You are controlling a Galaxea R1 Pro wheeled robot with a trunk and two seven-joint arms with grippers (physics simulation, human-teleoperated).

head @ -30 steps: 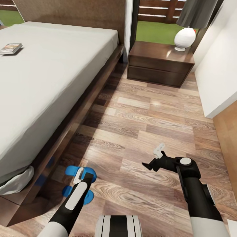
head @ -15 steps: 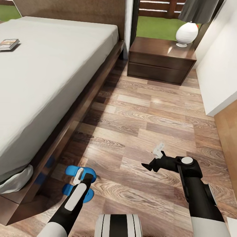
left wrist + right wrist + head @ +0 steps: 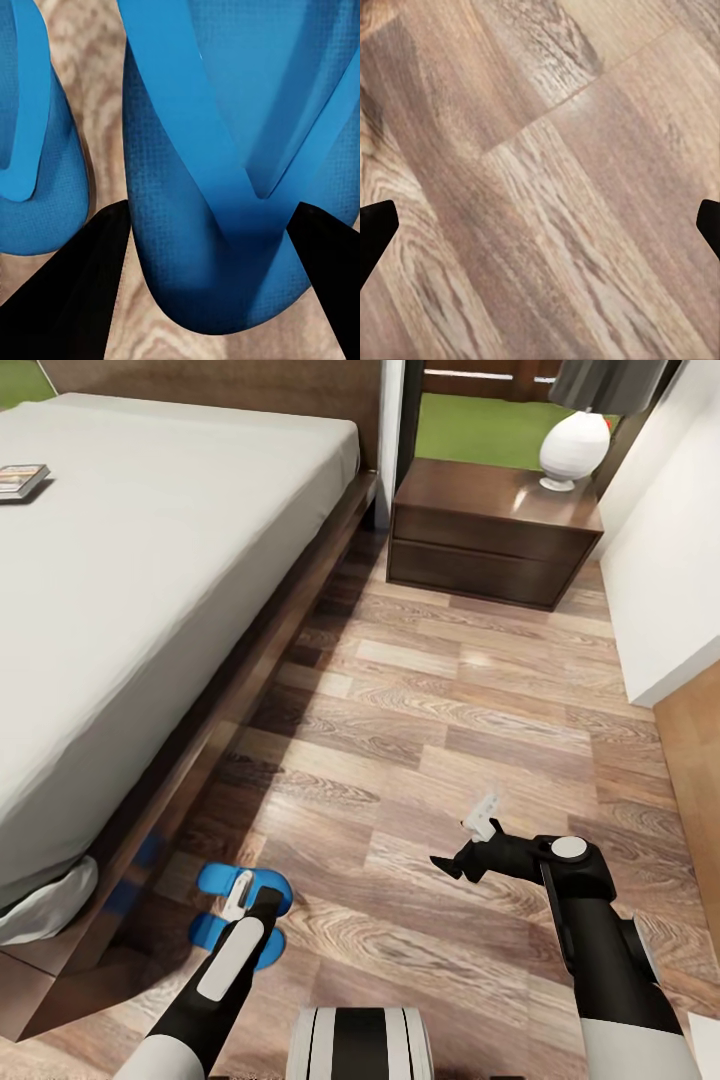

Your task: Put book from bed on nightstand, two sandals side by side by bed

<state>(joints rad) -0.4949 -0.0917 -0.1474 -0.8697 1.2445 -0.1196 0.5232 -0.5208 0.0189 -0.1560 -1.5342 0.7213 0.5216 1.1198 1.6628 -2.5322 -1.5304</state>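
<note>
Left gripper (image 3: 240, 895) low at lower left of head view, fingers partly closed, gripping one sandal (image 3: 225, 187); second sandal (image 3: 34, 127) just beside. Right gripper (image 3: 468, 848) splayed wide, empty, over bare floor (image 3: 547, 187).

Risk, my guess: moving now drags pair out of line, or nudges them under bed (image 3: 150, 580).

Book (image 3: 20, 480) on mattress, upper left. Nightstand (image 3: 490, 545) upper right. Left wrist view reveals straps; head view hides them behind arm.
</note>
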